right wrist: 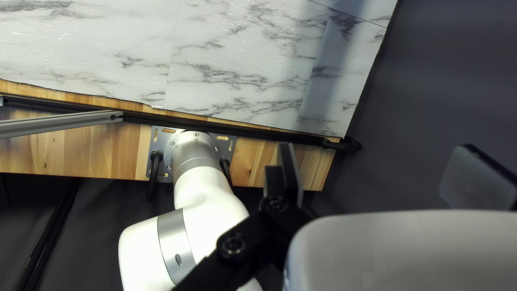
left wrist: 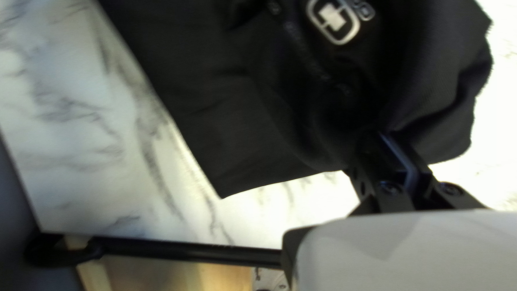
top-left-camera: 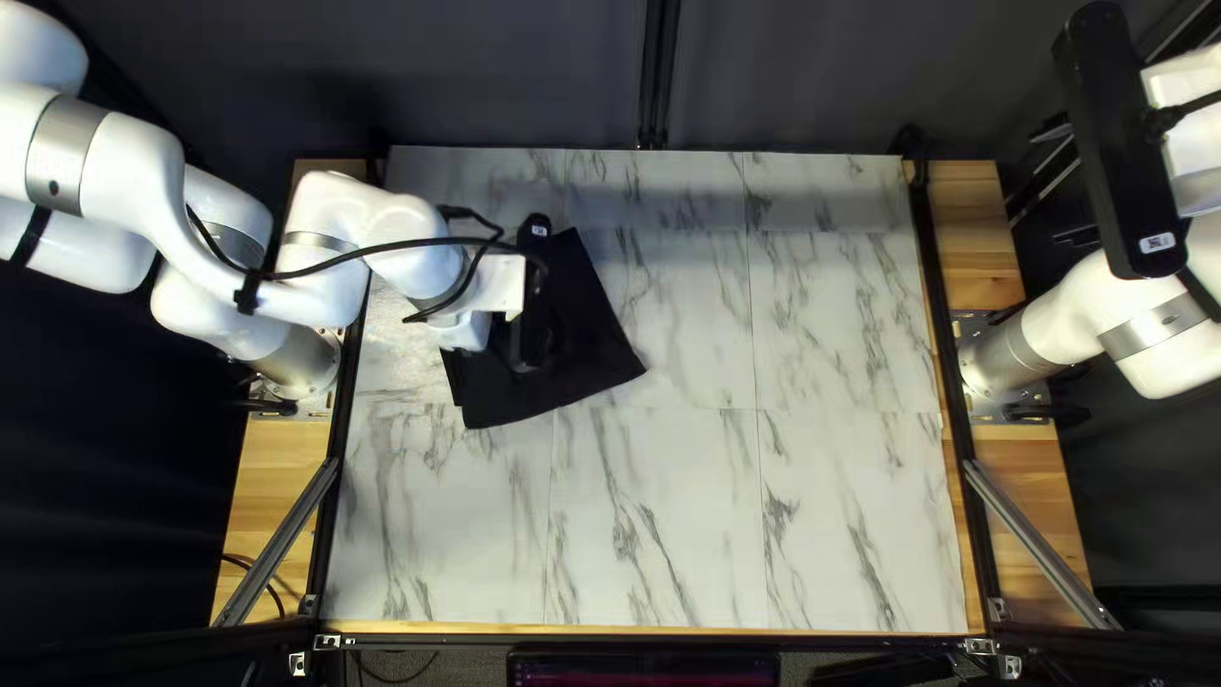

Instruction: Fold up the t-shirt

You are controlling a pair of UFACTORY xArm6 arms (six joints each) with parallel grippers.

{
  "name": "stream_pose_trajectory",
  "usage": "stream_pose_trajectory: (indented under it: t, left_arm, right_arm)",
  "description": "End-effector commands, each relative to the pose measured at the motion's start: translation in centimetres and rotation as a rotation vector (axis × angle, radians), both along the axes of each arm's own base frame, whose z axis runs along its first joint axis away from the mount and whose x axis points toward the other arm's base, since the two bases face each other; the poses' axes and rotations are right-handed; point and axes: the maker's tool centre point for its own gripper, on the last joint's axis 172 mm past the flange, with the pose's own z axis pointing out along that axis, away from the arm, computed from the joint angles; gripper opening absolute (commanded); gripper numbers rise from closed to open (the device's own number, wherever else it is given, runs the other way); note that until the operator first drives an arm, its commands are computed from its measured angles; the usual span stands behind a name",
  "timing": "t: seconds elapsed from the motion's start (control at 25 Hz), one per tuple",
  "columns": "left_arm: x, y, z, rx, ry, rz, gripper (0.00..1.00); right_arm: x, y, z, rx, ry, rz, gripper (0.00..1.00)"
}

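The left gripper (top-left-camera: 506, 283) seemingly pinches the bunched black t-shirt (top-left-camera: 588, 363) (the right gripper (top-left-camera: 1191, 121) gapes wide).

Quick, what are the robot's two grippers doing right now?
Left gripper: closed on the black T-shirt.
Right gripper: open, nothing between its fingers.

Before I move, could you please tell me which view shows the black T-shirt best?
The left wrist view, close up on the black T-shirt, its pale emblem and bunched cloth at my left gripper. The top left view shows its outline, partly hidden by my left arm; the right wrist view shows none of it.
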Motion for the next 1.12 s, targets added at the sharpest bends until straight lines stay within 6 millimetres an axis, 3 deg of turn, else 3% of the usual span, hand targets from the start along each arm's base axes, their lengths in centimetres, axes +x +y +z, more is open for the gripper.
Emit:
stream_pose_trajectory:
  t: [0.04, 0.32, 0.48, 0.52, 0.56, 0.76, 0.88, 1.12]
  left_arm:
    - [-1.8, 2.5, -3.0, 0.051, 0.068, 0.098, 0.0]
    - [-4.2, 3.6, -6.4, 0.068, 0.154, 0.202, 0.0]
    - [-4.2, 3.6, -6.7, 0.053, 0.157, 0.208, 0.0]
    - [-3.9, 3.6, -6.5, 0.045, 0.152, 0.205, 0.23]
    - [-3.8, 3.6, -6.1, 0.037, 0.147, 0.2, 1.0]
    - [-1.9, 3.4, -3.8, 0.033, 0.114, 0.171, 1.0]
    - [0.9, 3.5, -2.4, 0.024, 0.072, 0.12, 1.0]
    - [4.7, 4.1, -1.8, -0.014, 0.007, 0.026, 1.0]
  right_arm:
    - [0.0, 0.0, 0.0, 0.0, 0.0, 0.0, 1.0]
    - [0.0, 0.0, 0.0, 0.0, 0.0, 0.0, 1.0]
    - [0.0, 0.0, 0.0, 0.0, 0.0, 0.0, 1.0]
    - [0.0, 0.0, 0.0, 0.0, 0.0, 0.0, 1.0]
    - [0.0, 0.0, 0.0, 0.0, 0.0, 0.0, 1.0]
    - [0.0, 0.0, 0.0, 0.0, 0.0, 0.0, 1.0]
    - [0.0, 0.0, 0.0, 0.0, 0.0, 0.0, 1.0]
    - [0.0, 0.0, 0.0, 0.0, 0.0, 0.0, 1.0]
